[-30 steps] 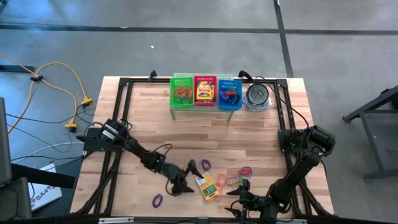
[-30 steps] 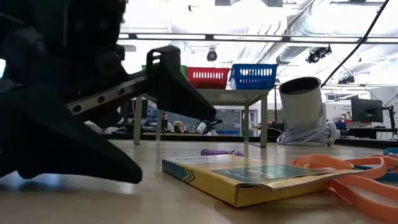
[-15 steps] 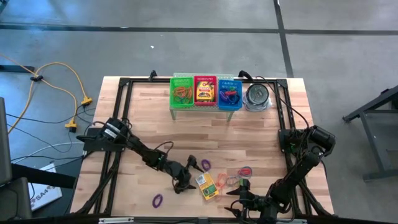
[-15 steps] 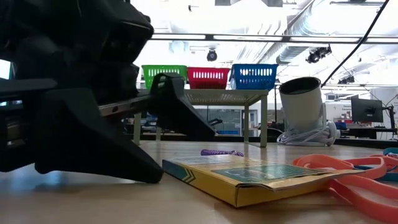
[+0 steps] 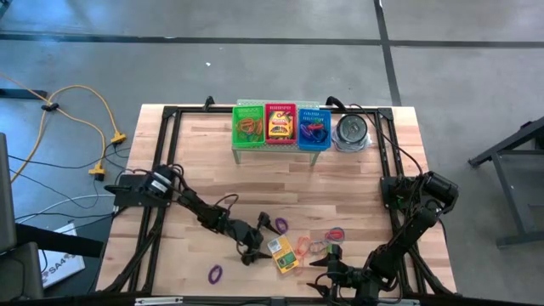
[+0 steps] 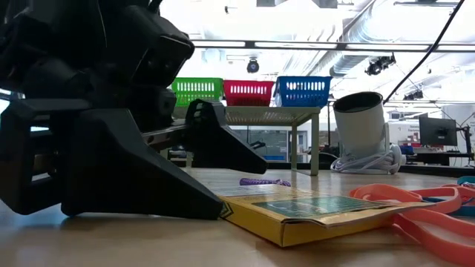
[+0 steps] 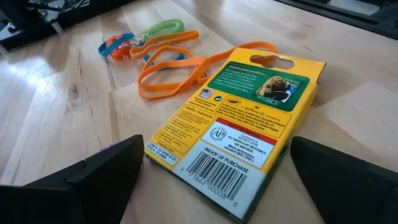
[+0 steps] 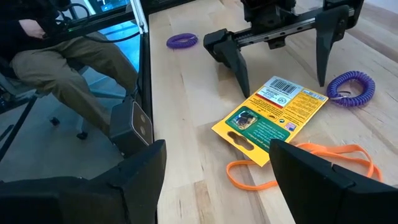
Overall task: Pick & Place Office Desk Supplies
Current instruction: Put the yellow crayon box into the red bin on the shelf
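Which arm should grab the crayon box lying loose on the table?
Left. The left gripper is down at the table, open, its fingers either side of the crayon box end. The right gripper waits near the table's front edge, off the box.

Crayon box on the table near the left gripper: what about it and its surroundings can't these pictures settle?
- Crayon box: its front face lies against the table.
- Low view: the left gripper blocks the box's left end, so contact there cannot be judged.
- High view: the print on the box is too small to read.
- Baskets: their contents are too small to count.
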Available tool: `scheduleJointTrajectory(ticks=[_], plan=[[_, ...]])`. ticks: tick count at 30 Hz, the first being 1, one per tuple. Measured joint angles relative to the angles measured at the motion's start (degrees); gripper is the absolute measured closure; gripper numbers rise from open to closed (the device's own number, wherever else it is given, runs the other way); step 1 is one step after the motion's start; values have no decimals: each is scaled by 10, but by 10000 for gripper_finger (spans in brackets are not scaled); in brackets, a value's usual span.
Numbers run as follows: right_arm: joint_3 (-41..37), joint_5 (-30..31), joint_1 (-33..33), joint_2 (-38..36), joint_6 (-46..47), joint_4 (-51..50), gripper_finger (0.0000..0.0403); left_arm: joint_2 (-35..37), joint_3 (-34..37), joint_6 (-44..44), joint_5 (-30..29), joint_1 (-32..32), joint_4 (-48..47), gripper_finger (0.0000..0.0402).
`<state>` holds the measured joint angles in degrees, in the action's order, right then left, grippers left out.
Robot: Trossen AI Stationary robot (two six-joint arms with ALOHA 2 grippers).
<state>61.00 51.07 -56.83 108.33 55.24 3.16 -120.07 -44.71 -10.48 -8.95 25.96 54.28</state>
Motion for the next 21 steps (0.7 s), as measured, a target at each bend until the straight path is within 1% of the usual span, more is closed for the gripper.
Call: scheduleJointTrajectory(ticks=[4, 12, 16, 19, 21], plan=[[0, 0, 0, 0, 0, 0, 129, -1, 0, 17, -3, 0, 7, 3], [0, 0, 0, 0, 0, 0, 129, -2, 1, 18, -2, 0, 13, 3], [0, 0, 0, 0, 0, 0, 129, -2, 2, 32, -3, 0, 15, 3], [0, 0, 0, 0, 0, 0, 129, -2, 2, 55, -3, 0, 11, 3], [0, 0, 0, 0, 0, 0, 129, -2, 1, 91, -3, 0, -4, 3]])
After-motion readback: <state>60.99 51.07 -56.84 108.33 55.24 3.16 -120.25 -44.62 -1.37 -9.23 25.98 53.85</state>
